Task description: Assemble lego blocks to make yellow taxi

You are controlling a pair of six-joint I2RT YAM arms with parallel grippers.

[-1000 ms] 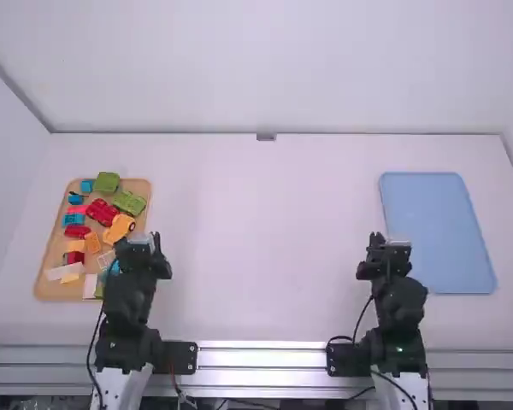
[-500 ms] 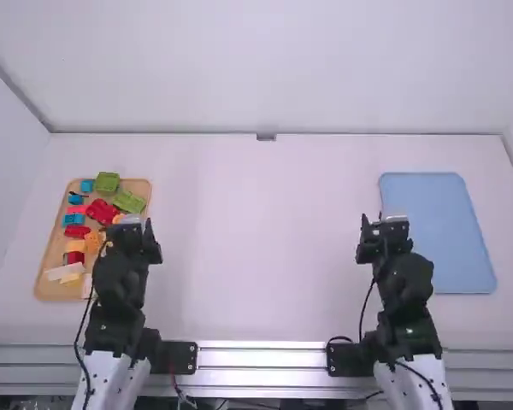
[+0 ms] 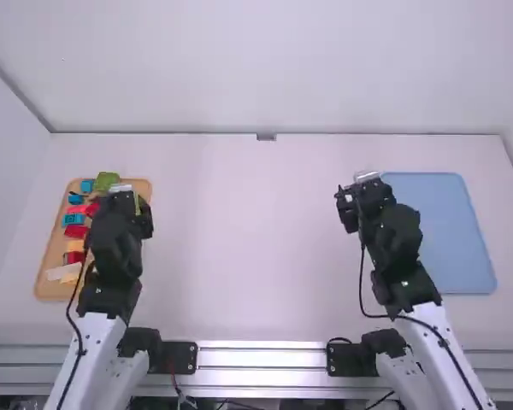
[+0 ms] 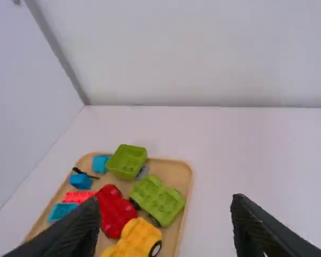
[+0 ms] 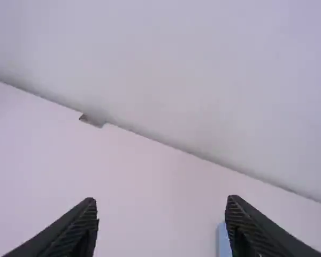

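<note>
My left gripper (image 3: pixel 121 190) hangs over the right part of the wooden tray (image 3: pixel 44 272). In the left wrist view the left gripper (image 4: pixel 166 222) is open, its fingers wide apart with nothing held. Beyond them lie a yellow car body (image 4: pixel 134 240) with black wheels, a red car body (image 4: pixel 115 210), a green car body (image 4: pixel 157 201) and a green box-shaped piece (image 4: pixel 127 161). My right gripper (image 3: pixel 350 190) is over the table left of the blue mat; in the right wrist view the right gripper (image 5: pixel 161 225) stands open and holds nothing.
A blue mat (image 3: pixel 436 231) lies on the table's right side. Small blue pieces (image 4: pixel 81 181) and red ones (image 3: pixel 76 231) share the tray. A wall (image 3: pixel 265 68) rises behind the table's far edge, with a small grey piece (image 3: pixel 266 137) at its middle.
The left gripper has moved up the picture and slightly left, over the tray. The right gripper has moved up and left, away from the table's near edge.
</note>
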